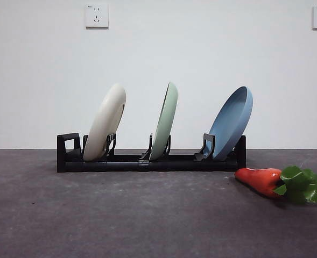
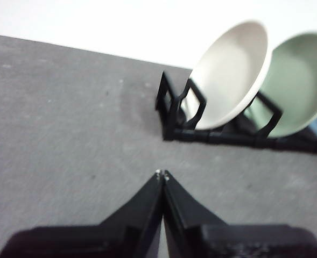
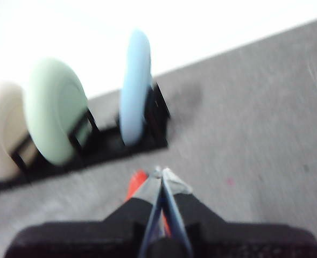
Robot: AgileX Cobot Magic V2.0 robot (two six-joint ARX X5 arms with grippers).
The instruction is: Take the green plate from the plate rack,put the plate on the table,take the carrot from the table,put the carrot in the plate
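While the green plate [image 1: 165, 122] stands tilted in the middle slot of the rack [image 1: 147, 161], between the white plate [image 1: 105, 130] and the blue plate [image 1: 231, 124], nothing of the task looks begun: the carrot [image 1: 266, 180] lies on the surface [image 1: 120, 215] just off the rack's blue-plate end, leaves pointing away from the rack. The left gripper [image 2: 162, 174] hangs over bare surface near the rack's loop end, jaws pressed tip to tip and holding nothing. The right gripper [image 3: 161, 173] is likewise closed and empty, poised above the carrot, of which only an orange sliver shows past the jaws in its blurred wrist view. The likely trouble lies in the lift. The plates lean close together, so a gripper reaching for the green rim could knock the white or blue neighbour. The rack looks light and may drag along if the plate binds between the prongs. A thin pinch on the smooth rim could slip. The glossy carrot may also roll when pinched. No brand, label or writing can be read anywhere; the two wall sockets [image 1: 96, 15] carry a tiny mark too small to read.
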